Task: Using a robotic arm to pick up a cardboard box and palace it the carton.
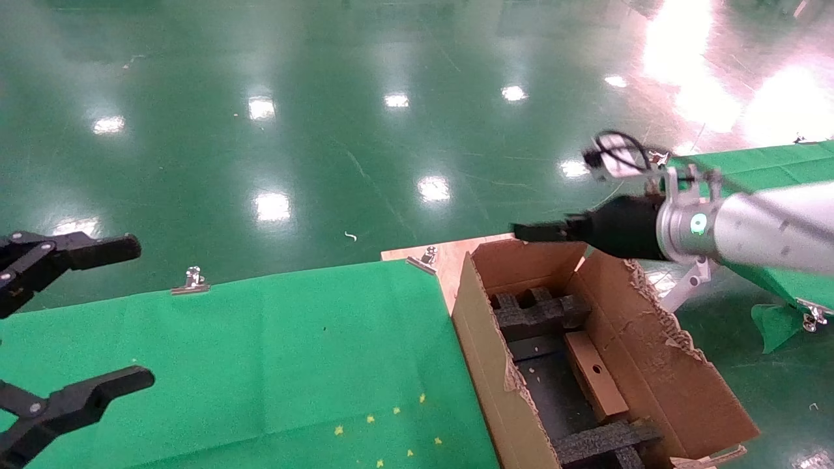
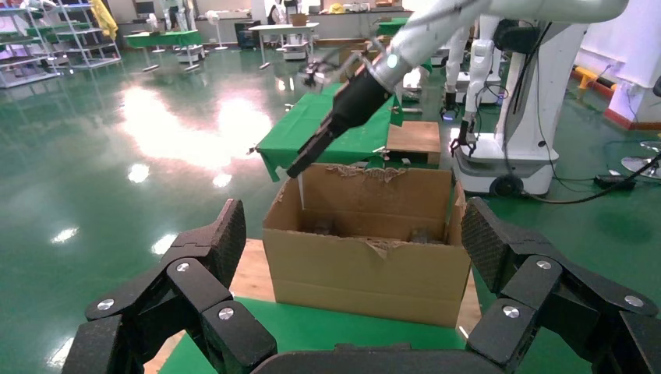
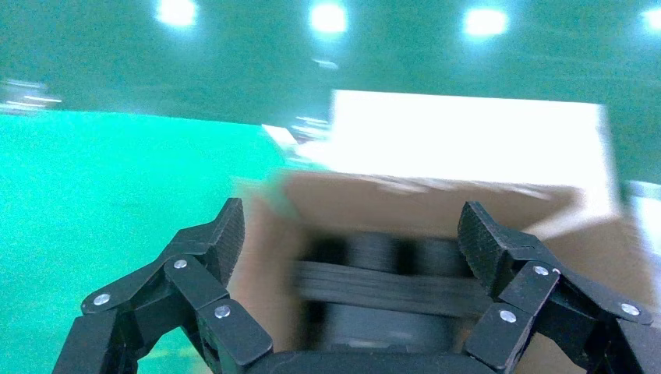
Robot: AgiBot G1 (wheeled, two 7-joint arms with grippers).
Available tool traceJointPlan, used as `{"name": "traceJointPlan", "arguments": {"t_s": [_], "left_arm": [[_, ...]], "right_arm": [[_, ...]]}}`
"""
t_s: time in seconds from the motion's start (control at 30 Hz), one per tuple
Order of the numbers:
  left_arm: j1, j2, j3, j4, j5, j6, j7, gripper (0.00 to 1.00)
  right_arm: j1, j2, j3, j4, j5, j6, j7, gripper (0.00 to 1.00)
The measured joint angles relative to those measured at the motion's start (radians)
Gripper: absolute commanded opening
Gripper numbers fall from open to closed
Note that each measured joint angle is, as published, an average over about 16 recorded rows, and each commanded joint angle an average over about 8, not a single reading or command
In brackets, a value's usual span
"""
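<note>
Brown box lies inside the carton, between 2 foam inserts. Right gripper hangs above the far rim, jaws apart and empty; best to lift clear without snagging flaps. Left gripper idles, jaws apart.

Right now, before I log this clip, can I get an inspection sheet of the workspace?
Surface: table under a green cloth, bare wood at the far corner.
Job's things: cardboard box lies inside the carton, between black foam inserts; round hole faces up.
Clutter: metal clips on the cloth's far edge; small yellow specks on the cloth.
Grippers: right tool open and empty above the carton's far rim; left tool open and empty over the table's left side.
Cables: black loop on the right wrist.
Surroundings: shiny green floor; second green table to the right; another robot beyond.
</note>
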Motion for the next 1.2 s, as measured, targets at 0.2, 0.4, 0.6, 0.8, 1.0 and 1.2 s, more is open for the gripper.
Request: {"name": "traceJointPlan", "arguments": {"t_s": [0.2,0.4,0.6,0.8,1.0,1.2], "left_arm": [[0.000,0.000,0.000,0.000,0.000,0.000,0.000,1.00],[0.000,0.000,0.000,0.000,0.000,0.000,0.000,1.00],[0.000,0.000,0.000,0.000,0.000,0.000,0.000,1.00],[0.000,0.000,0.000,0.000,0.000,0.000,0.000,1.00],[0.000,0.000,0.000,0.000,0.000,0.000,0.000,1.00],[0.000,0.000,0.000,0.000,0.000,0.000,0.000,1.00]], "right_arm": [[0.047,0.004,0.057,-0.008,0.245,-0.088,-0.115,1.00],[0.054,0.008,0.082,-0.014,0.329,-0.125,-0.157,1.00],[0.031,0.001,0.109,-0.017,0.348,-0.145,-0.200,1.00],[-0.012,-0.013,0.165,-0.020,0.388,-0.184,-0.298,1.00],[-0.068,-0.030,0.240,-0.026,0.446,-0.237,-0.428,1.00],[-0.124,-0.048,0.316,-0.031,0.505,-0.291,-0.560,1.00]]}}
